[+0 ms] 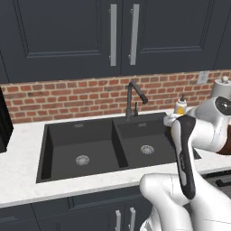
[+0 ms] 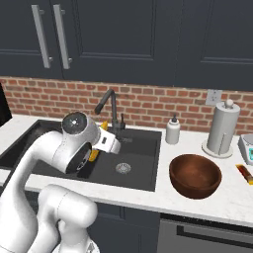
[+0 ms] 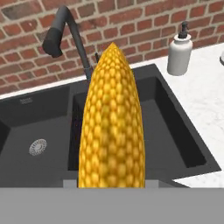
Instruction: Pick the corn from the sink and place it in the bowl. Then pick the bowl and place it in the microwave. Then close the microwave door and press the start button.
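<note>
So the corn (image 3: 111, 120) was already out of the sink (image 1: 81, 140) at this point. In the hand view it stood right up the middle of the shot, rising from between the fingertips, with both black basins well below it. From the right base view you could just catch a bit of yellow poking out next to the white hand (image 2: 101, 141), hanging over the right-hand basin near the tap (image 2: 109, 106). The hand was pinched on the corn, roughly halfway closed around its thick end, and it didn't look like the cob was touching anything else.

The bowl (image 2: 195, 175) sat on the white tabletop (image 2: 163, 190) to the right of the sink, apart from its edge, upright, and as far as I could see nothing was in it. A soap bottle (image 2: 172, 131) stood behind it by the brick wall, with a paper towel holder (image 2: 222, 128) further right.

My read: this was the carry part of step one, pick done, place not done. The next move would need a swing to the right, across the sink's rim and over the bowl, then a drop low enough that the cob doesn't bounce off the curved side. The bowl's wide so aim shouldn't be fussy. Microwave stuff all still to come.
</note>
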Available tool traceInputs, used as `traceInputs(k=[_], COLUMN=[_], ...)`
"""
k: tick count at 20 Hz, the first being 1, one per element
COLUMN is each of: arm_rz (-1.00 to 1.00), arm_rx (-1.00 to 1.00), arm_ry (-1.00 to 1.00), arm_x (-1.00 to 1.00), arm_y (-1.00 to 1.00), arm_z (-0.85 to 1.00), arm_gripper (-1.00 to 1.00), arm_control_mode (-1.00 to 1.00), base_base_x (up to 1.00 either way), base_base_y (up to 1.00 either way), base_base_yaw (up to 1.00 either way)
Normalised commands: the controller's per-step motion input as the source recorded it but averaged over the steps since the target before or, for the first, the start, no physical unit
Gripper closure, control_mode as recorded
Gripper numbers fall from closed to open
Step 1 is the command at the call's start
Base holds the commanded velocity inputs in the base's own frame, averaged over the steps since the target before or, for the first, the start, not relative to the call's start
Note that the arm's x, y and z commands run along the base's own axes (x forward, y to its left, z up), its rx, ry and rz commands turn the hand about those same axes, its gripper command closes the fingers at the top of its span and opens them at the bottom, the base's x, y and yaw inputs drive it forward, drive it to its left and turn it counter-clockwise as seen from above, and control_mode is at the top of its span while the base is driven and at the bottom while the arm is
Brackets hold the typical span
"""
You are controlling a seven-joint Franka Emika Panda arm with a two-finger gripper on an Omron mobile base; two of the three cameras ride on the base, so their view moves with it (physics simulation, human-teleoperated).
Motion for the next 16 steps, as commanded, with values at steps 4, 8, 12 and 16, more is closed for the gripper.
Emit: traceInputs(k=[4,8,12,16], arm_rz=[-0.13,-0.13,-0.14,-0.07], arm_rx=[-0.28,-0.22,-0.15,-0.08], arm_ry=[0.23,0.20,0.27,0.23], arm_x=[-0.15,-0.09,-0.03,-0.07], arm_y=[-0.23,-0.43,-0.52,-0.50], arm_z=[0.10,0.24,0.22,0.09], arm_gripper=[1.00,1.00,1.00,1.00], arm_control_mode=[-1.00,-1.00,-1.00,-1.00], base_base_x=[0.00,0.00,0.00,0.00], base_base_y=[0.00,0.00,0.00,0.00], base_base_yaw=[0.00,0.00,0.00,0.00])
